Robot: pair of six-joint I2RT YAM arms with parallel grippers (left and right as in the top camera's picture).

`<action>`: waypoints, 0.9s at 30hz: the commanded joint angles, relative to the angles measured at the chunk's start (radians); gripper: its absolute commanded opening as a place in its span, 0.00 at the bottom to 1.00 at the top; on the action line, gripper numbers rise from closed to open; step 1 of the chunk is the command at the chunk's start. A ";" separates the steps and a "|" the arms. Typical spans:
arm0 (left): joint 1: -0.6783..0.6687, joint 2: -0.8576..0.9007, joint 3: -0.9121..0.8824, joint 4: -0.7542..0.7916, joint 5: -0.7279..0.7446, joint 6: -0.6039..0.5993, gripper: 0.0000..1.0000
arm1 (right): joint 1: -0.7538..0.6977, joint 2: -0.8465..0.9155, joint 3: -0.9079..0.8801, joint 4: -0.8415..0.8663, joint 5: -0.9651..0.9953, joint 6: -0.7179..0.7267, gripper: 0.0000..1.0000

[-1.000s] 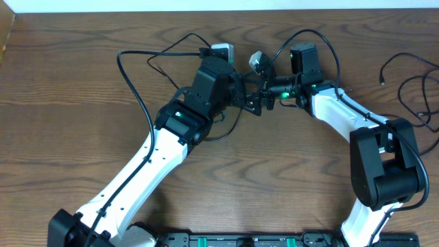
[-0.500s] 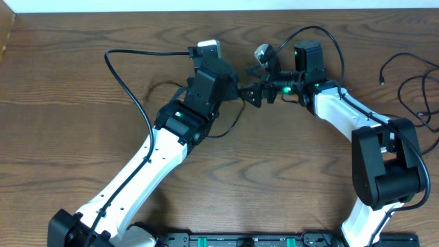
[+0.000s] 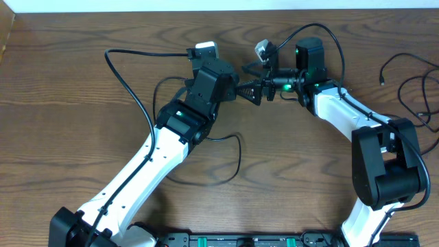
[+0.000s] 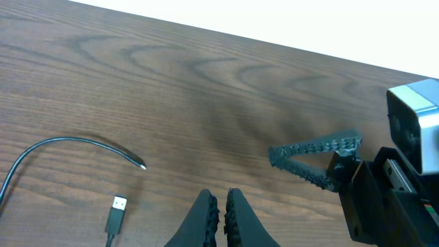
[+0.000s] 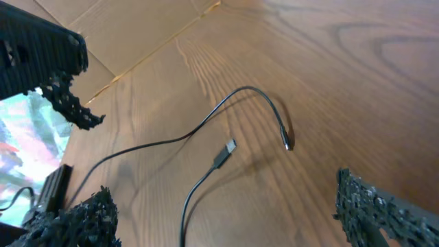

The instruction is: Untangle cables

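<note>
Near the far edge of the surface (image 3: 68,137), my left fingers (image 4: 204,216) sit pinched shut on nothing, right fingers (image 5: 381,206) spread wide — black cables (image 4: 68,140) lie slack nearby. Separating strands, I judge — next, catch that plug end (image 4: 119,206).

Matt wood-grain table (image 3: 62,123), smooth plastic-coated cables (image 4: 62,141)

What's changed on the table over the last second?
The left gripper shifted left and the right gripper slightly toward the far edge. Slack in the thin black cable spread out beside the left arm. Left stayed shut, right open. The cables at the right edge did not move.
</note>
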 commanded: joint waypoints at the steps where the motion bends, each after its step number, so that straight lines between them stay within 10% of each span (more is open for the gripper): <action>1: 0.004 0.006 0.006 -0.012 -0.021 0.034 0.08 | -0.006 0.012 -0.001 -0.039 -0.023 0.008 0.99; 27: 0.306 -0.088 0.007 -0.370 -0.069 0.137 0.08 | 0.296 0.012 -0.001 -0.741 0.460 -0.063 0.99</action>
